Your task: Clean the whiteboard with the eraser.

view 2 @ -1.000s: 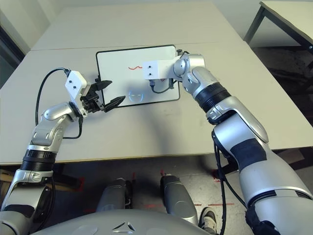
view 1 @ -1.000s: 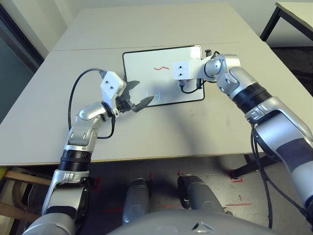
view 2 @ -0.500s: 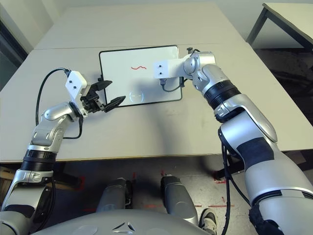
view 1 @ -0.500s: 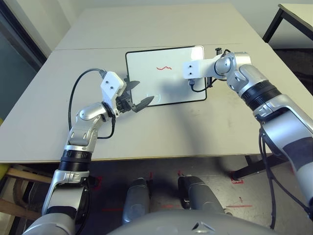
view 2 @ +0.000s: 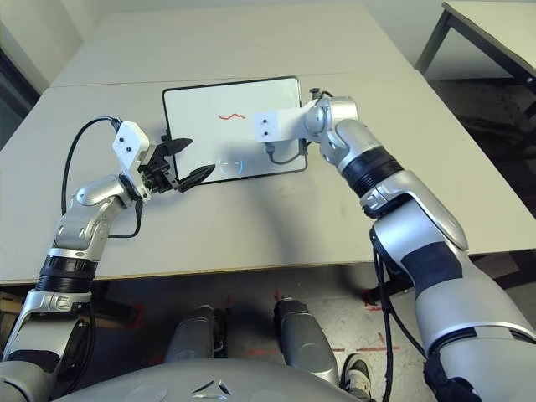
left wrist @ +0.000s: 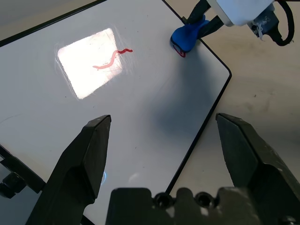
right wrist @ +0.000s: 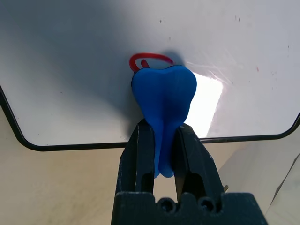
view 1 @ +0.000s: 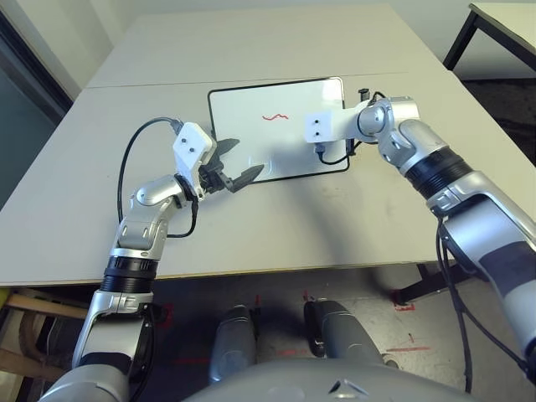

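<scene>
The whiteboard [view 1: 251, 138] lies flat on the table, and a red scribble [view 1: 274, 117] marks its far middle. My right gripper [right wrist: 161, 136] is shut on the blue eraser [right wrist: 164, 101], whose tip presses on the board near the middle of its right edge. A small red loop [right wrist: 150, 58] shows just past that tip. The eraser [left wrist: 187, 37] also shows from the left wrist, at the board's edge. My left gripper [view 1: 239, 161] hangs open over the board's near left part, holding nothing; its black fingers [left wrist: 93, 150] stand wide apart.
The beige table [view 1: 335, 226] has bare room in front of and behind the board. A black cable [view 1: 126, 167] loops off my left wrist. A second table [view 1: 502, 21] stands at the far right, past a gap of floor.
My right gripper has slid the eraser rightward across the board, then a little back and nearer. The left arm has stayed put. The camera view has wobbled slightly.
</scene>
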Available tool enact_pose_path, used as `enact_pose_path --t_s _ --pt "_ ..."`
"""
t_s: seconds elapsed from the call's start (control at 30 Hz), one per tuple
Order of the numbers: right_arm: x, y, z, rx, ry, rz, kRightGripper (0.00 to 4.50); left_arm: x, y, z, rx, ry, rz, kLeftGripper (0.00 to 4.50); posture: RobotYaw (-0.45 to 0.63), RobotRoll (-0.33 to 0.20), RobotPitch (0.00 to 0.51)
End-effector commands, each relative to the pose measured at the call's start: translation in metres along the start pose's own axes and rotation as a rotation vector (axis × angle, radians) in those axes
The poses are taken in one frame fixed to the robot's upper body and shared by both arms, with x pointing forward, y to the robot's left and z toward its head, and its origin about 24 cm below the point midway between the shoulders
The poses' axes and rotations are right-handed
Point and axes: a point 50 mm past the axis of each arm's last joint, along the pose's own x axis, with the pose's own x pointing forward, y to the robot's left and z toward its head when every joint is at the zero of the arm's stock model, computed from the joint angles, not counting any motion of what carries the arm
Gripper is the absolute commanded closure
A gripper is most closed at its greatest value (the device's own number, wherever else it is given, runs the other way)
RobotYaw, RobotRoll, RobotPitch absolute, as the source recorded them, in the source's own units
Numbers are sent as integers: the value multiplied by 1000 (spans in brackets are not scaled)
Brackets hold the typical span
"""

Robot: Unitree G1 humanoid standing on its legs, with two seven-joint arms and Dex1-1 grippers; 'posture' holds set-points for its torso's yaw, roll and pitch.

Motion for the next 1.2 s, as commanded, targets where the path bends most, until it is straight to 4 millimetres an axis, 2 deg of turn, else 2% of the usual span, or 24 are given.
enact_pose_path --t_s 0.03,0.3,0.6,0.77,0.97,1.2 --pt "7 14 9 -30 -16 57 4107 0 -3 0 -4 2 -5 0 -135 0 88" --pt "8 12 22 -52 -42 54 4107 2 -5 -1 -7 -1 -6 0 -126 0 83" --pt "9 13 24 -65 -46 61 4107 2 -6 0 -8 -3 -5 0 -123 0 80" --pt "9 11 13 -63 -3 60 4107 3 -6 0 -8 -5 -6 0 -127 0 79" --pt "6 8 -10 -62 63 60 4107 3 -7 0 -9 -7 -7 0 -131 0 79" --pt "3 6 -22 -56 97 55 4107 4 -6 0 -8 -8 -9 0 -137 0 78"
